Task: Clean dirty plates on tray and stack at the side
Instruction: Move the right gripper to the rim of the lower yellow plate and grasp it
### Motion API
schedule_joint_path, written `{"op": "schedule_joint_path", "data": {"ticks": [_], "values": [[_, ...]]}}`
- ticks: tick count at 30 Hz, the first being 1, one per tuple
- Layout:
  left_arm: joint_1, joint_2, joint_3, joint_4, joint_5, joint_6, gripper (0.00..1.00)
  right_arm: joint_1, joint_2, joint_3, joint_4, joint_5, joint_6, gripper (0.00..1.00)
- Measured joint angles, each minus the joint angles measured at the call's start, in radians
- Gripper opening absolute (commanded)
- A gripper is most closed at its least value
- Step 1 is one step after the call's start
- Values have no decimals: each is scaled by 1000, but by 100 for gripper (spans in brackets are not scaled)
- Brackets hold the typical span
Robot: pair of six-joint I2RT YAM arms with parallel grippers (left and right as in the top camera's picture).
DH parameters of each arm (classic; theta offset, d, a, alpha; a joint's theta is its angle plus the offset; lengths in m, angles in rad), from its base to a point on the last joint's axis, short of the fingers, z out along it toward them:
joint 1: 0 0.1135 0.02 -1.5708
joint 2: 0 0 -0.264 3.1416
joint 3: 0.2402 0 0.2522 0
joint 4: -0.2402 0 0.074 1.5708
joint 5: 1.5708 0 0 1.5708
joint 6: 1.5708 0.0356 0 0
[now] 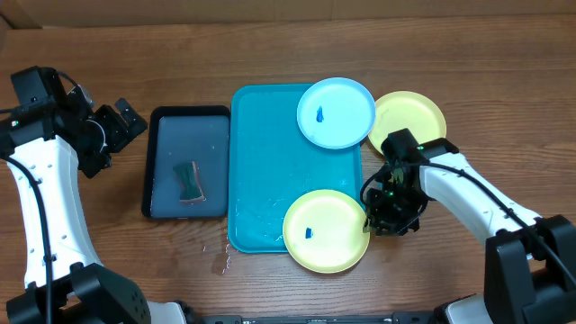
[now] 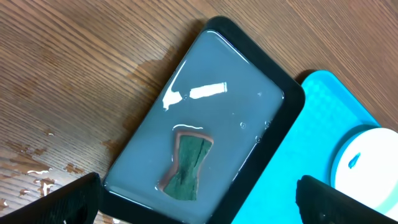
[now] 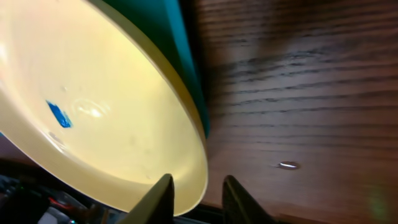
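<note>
While targeting the near yellow-green plate [image 1: 326, 231], logging it as lying flat on the front right corner of the turquoise tray [image 1: 261, 171], overhanging the tray's front rim, blue smudge facing up. Being round, offering no long axis; treating its right-hand rim as the way in. Placing that rim immediately left of the right gripper [image 1: 389, 216], touching or nearly so. In the wrist view, seeing the fingers [image 3: 163, 196] straddling the plate's edge, one over the plate face, the other outside over the wooden table [image 3: 298, 93]. Reading the jaws as narrowed with a slit showing beside the rim, nothing clamped by the look of it. Judging the right arm far nearer, extending in from the right with wrist low and angled toward the plate. Marking the left gripper [image 1: 126, 121] well apart, hovering wide open and empty beside the black tray [image 1: 148, 162] holding a green sponge [image 1: 188, 182]. Expecting a pinch and lift as the next call.
</note>
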Motion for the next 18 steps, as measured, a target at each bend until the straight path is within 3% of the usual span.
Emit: {"op": "schedule_joint_path", "data": {"ticks": [18], "values": [[0,0,0,0,0,0,100,16,0,0,-11,0,40,22]]}}
